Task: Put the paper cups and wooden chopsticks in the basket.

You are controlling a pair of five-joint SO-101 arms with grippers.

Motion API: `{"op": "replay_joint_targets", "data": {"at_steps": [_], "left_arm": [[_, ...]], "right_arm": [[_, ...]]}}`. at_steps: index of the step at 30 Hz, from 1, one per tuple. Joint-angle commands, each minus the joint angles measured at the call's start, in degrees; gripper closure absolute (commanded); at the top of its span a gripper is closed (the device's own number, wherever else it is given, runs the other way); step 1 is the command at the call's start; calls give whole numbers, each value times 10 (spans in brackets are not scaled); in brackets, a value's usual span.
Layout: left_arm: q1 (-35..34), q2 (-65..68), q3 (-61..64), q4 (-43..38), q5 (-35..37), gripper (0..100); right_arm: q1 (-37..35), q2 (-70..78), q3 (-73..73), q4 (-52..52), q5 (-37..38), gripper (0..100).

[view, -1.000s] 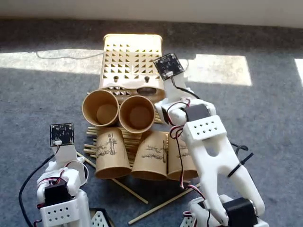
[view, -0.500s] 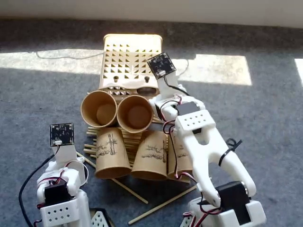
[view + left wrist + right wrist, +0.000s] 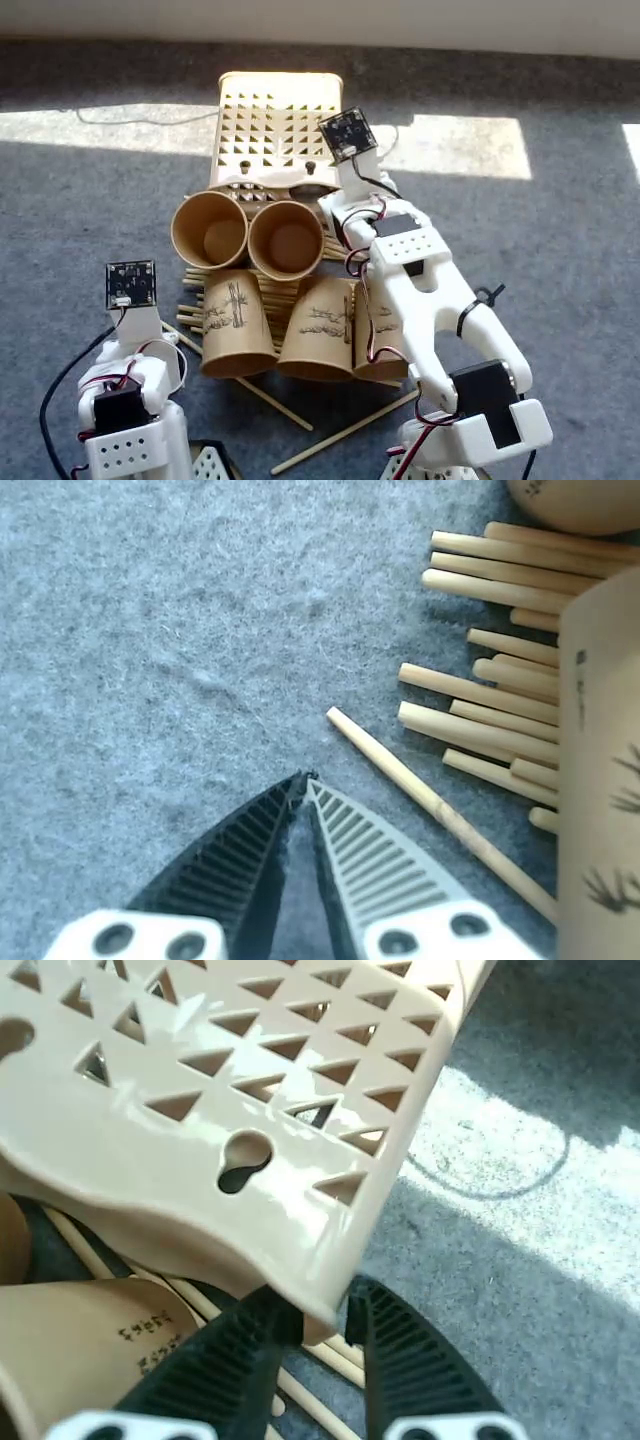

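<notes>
Nothing looks packed yet: five cups point(image 3: 238, 325) and the chopsticks point(image 3: 480, 695) lie heaped just near of the basket point(image 3: 275, 120), the right gripper point(image 3: 325, 1325) narrowly parted astride its near-right rim, the left gripper point(image 3: 303, 780) pinched closed, empty, beside the leftmost chopsticks.

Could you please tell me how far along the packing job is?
Nothing looks done: five paper cups and the wooden chopsticks lie on the carpet before the basket. In hand: the right tool sits at the basket's corner; the left tool, shut and empty, hovers by a loose chopstick. Every item is left.
</notes>
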Motion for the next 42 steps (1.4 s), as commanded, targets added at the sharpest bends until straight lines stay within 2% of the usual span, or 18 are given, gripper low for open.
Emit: {"op": "replay_joint_targets", "data": {"at_steps": [1,8,15,19,29,42], "left_arm": [[-1,1,12,4,-1,993],[-1,1,12,4,-1,993],[-1,1,12,4,-1,993],[-1,1,12,4,-1,993],[-1,1,12,4,-1,993],[-1,1,12,4,-1,993]], "right_arm": [[9,-7,-25,-22,2,996],[13,-14,-28,-19,2,991],[36,-108,-28,29,-40,991],[37,-141,-30,65,-40,991],[69,-196,-31,70,-43,992],[72,-218,-188,329,-43,992]]}}
